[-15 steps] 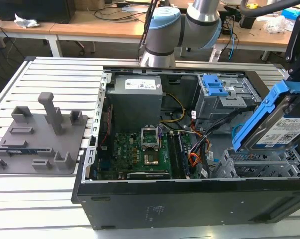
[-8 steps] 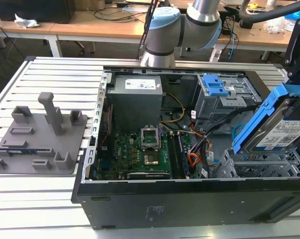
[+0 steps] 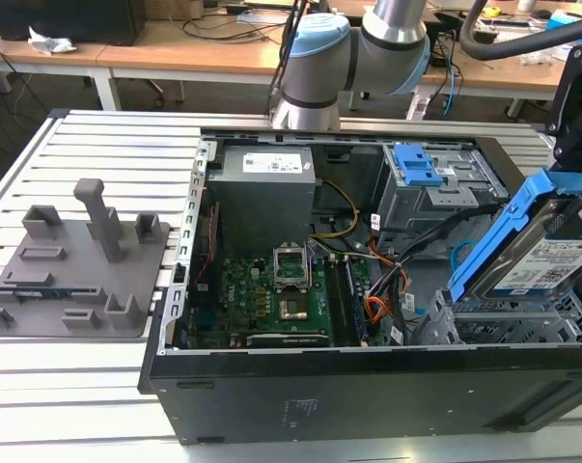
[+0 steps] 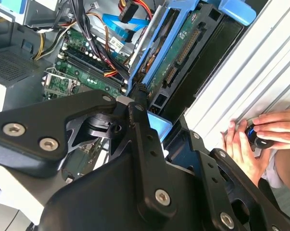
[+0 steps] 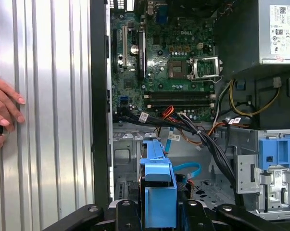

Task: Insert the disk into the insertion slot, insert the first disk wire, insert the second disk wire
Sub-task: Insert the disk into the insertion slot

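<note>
the gripper (image 5: 157, 208) is pinching the disk (image 3: 551, 262) across its thickness, near the upper end of its blue caddy, its jaws pressed onto the broad faces from both sides. the disk is hanging tilted at the exterior view's right. its low end is dipping toward the insertion slot (image 3: 508, 326), the perforated grey bay at the near right of the open computer case (image 3: 368, 395), but it is not seated there yet. the first disk wire (image 3: 375, 309) is lying loose left of the bay, and the second disk wire (image 3: 461, 257) is looping just left of the disk's low end. neither looks plugged into the disk. a person's hand (image 4: 258, 139) is resting on the ribbed table (image 3: 107, 145) beside the case.

by its look, the disk is going to handle as a dense, rigid slab: heavy for its size, with no give, and easily hurt by knocks. the caddy is the softer part, smooth plastic that could flex or slip. the side rails near the middle are looking like the best place to grip, since that is keeping the connector end and the circuit board underneath untouched.
</note>
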Controlling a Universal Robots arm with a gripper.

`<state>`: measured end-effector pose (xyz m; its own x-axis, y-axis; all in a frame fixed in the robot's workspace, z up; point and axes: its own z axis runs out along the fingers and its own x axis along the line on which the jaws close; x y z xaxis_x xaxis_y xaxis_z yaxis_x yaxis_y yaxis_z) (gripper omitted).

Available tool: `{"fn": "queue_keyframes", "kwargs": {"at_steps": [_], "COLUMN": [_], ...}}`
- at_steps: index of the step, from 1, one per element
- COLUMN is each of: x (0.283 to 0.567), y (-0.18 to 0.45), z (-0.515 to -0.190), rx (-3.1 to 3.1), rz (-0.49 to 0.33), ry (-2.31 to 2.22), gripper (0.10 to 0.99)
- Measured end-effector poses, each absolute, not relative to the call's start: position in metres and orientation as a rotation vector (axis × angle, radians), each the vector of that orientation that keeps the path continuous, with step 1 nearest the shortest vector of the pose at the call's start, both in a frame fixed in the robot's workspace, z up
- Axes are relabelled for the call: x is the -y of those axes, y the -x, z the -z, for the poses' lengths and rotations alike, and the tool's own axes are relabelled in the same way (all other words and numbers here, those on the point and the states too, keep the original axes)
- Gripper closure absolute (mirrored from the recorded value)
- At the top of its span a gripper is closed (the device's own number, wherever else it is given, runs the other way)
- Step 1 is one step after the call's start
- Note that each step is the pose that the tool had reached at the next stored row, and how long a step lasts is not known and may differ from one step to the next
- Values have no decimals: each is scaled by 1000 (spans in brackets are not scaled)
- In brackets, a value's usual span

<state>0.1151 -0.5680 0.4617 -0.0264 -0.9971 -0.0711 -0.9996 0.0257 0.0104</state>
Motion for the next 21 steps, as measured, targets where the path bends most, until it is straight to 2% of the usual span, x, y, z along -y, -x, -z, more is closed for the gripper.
{"fn": "queue_keyframes", "kwargs": {"at_steps": [9, 21], "x": [568, 568], "y": [-115, -116], "z": [-451, -421], "rx": [-2219, -2224], "rz": [-87, -75], "ry": [2162, 2167], "gripper": [722, 722]}}
